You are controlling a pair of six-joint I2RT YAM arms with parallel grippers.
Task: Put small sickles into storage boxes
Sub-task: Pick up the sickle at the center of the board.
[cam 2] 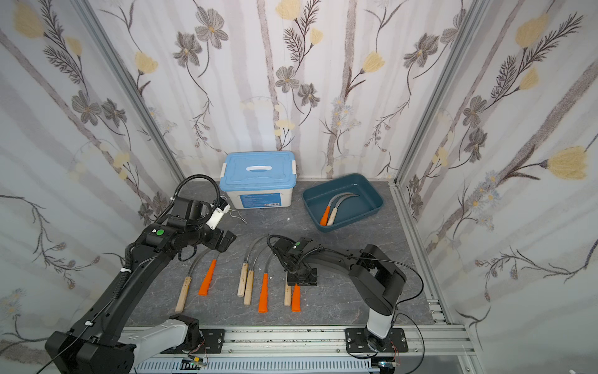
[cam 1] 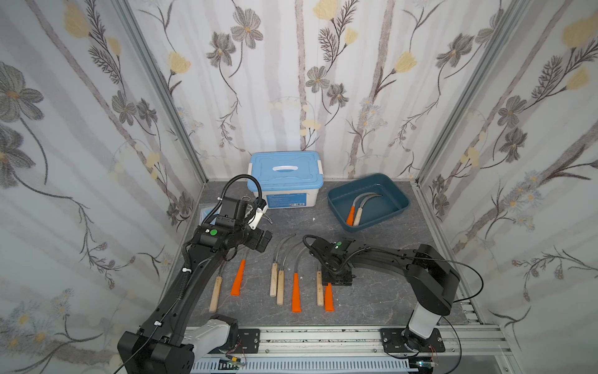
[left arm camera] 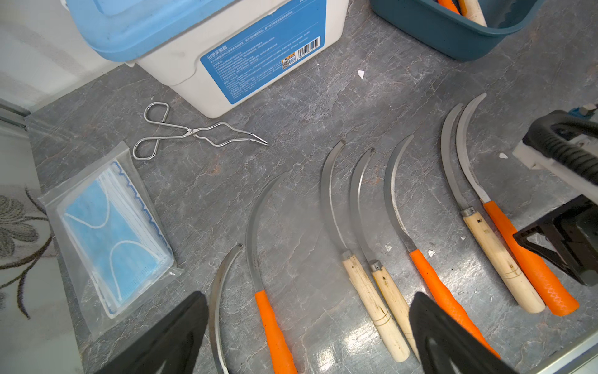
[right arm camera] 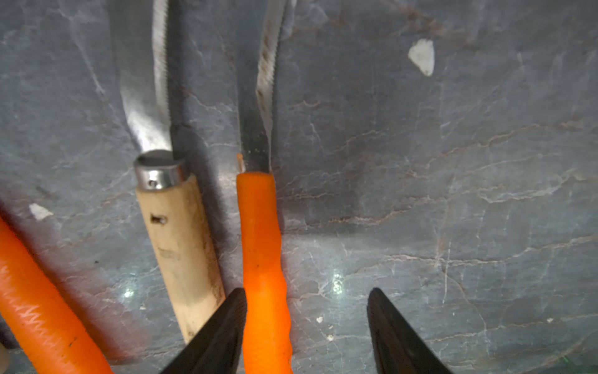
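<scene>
- Straddling the rightmost orange-handled sickle point(right arm camera: 262, 243) on the worktop point(cam 1: 372, 291) with the right gripper point(right arm camera: 306, 291), jaws part-open, not clamped.
- Holding the left gripper point(left arm camera: 307, 294) above the worktop, jaws wide, empty.
- Showing two sickles point(cam 1: 356, 207) inside the teal tray point(cam 1: 383, 210), back right.

Pretty clearly a robotics lab test booth, not anyone's home. The floral wallpaper point(cam 1: 291, 81) is just stuck on flat panels held in an aluminium frame point(cam 1: 162, 90). The grey marble-look tabletop point(cam 1: 372, 291) ends at an aluminium rail point(cam 1: 323, 338) where two black robot arms are bolted down, left arm point(cam 1: 182, 285) and right arm point(cam 1: 433, 275). The stuff on it looks staged too: small sickles point(cam 1: 296, 291) lined up in a row, a lidded white box point(cam 1: 301, 176) with a printed Chinese label point(left arm camera: 259, 61), bagged face masks point(left arm camera: 110, 239), wire tongs point(left arm camera: 194, 132).
</scene>
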